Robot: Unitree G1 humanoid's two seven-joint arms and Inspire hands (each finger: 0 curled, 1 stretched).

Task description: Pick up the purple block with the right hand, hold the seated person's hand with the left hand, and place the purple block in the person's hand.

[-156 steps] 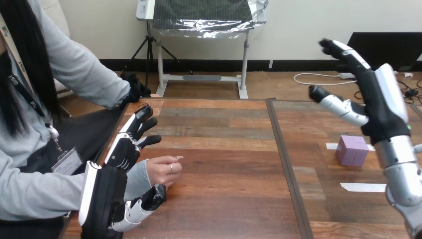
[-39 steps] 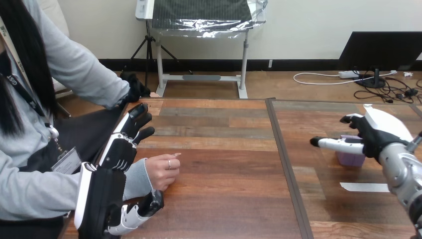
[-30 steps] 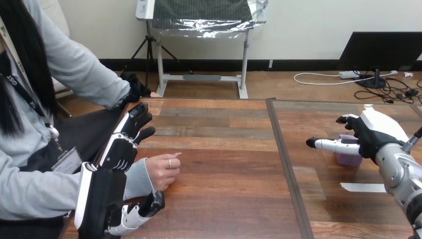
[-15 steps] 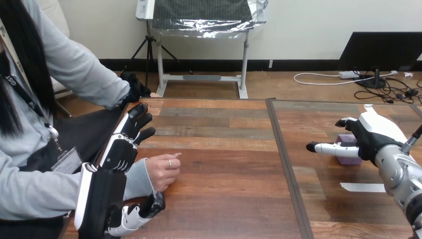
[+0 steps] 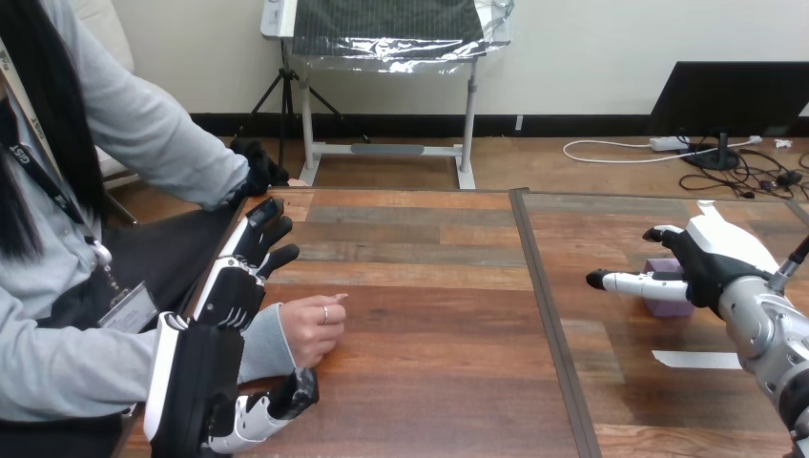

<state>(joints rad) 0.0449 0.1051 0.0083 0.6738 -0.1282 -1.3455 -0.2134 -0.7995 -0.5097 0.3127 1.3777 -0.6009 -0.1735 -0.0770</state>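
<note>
Nearest, the left hand [image 5: 205,382] lies along the person's sleeved wrist with its fingers straight and relaxed, thumb reaching out on the near side. Nothing is curled round the wrist, so the hold the task asks for looks unmade, and the wrist could slide free if that arm shifts. Just beyond the thumb, the person's hand [image 5: 310,329] rests on the table [image 5: 429,363] loosely curled. With no open palm offered, a block brought over would likely have nowhere to land and could roll off the knuckles. Farther out and well apart, the right hand [image 5: 711,258] is low at the purple block's right side, its thumb across the front and part of the top still showing. Whether it has a grip on the block I cannot tell. A lift from a poor grasp would probably tip the block or knock it away, and the carry across the table is a long one for a weak hold. The block itself is a small pale purple cube with flat, smooth-looking faces and crisp edges, sitting on the table beside that hand's palm, between thumb and fingers.
</note>
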